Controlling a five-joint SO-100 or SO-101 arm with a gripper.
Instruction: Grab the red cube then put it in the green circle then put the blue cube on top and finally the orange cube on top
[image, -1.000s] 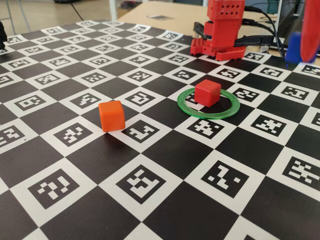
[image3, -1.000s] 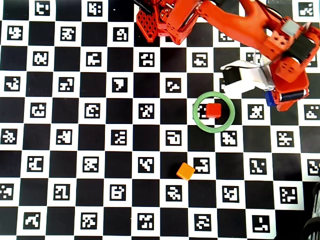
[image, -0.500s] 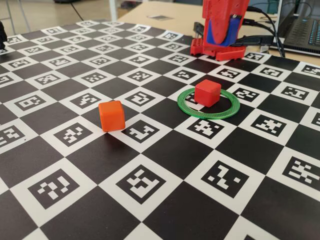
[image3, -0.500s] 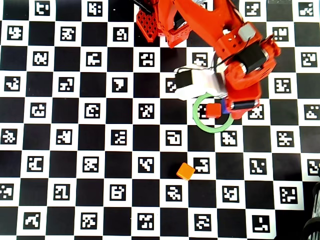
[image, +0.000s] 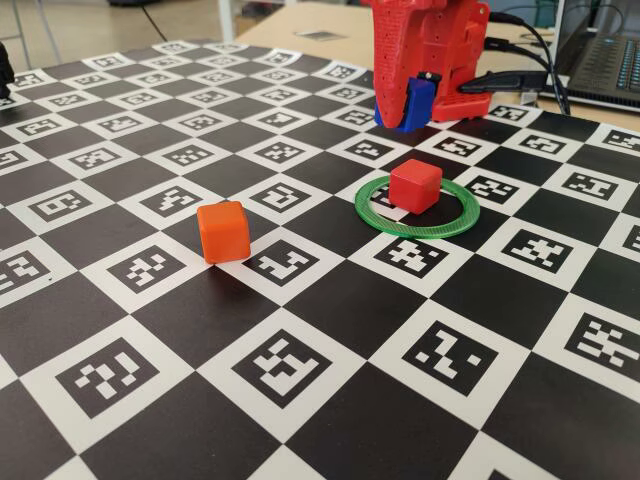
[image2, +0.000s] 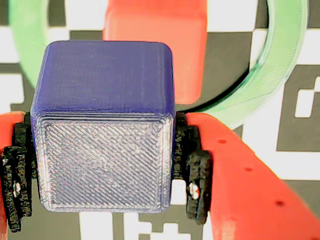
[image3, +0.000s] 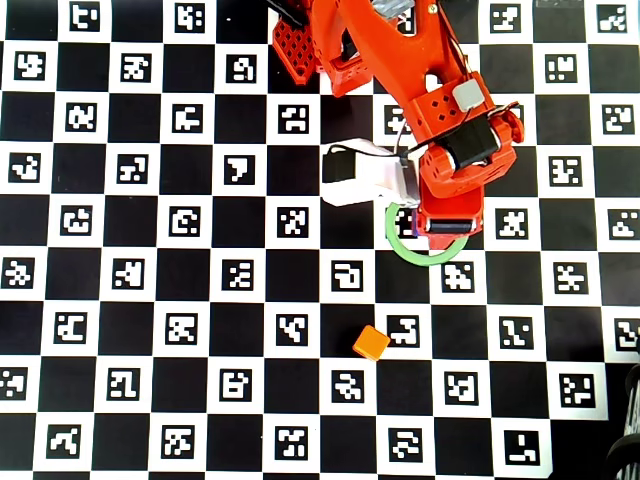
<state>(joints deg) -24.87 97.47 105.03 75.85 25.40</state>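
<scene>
Toward the counter's (image: 300, 420) far edge, inside the green circle (image: 452, 226): red cube (image: 415, 186), with jaws above pinching blue cube (image2: 105, 125). Nearer middle: orange cube (image: 223, 231). Risk: off-centre release, toppling blue off red.

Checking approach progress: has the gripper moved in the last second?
Yes. In the overhead view the gripper, holding the blue cube, swung leftward to over the green circle.

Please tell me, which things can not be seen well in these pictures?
- Overhead view: the arm hides the red cube and part of the green circle.
- Wrist view: the blue cube covers part of the red cube; the orange cube is outside the frame.
</scene>
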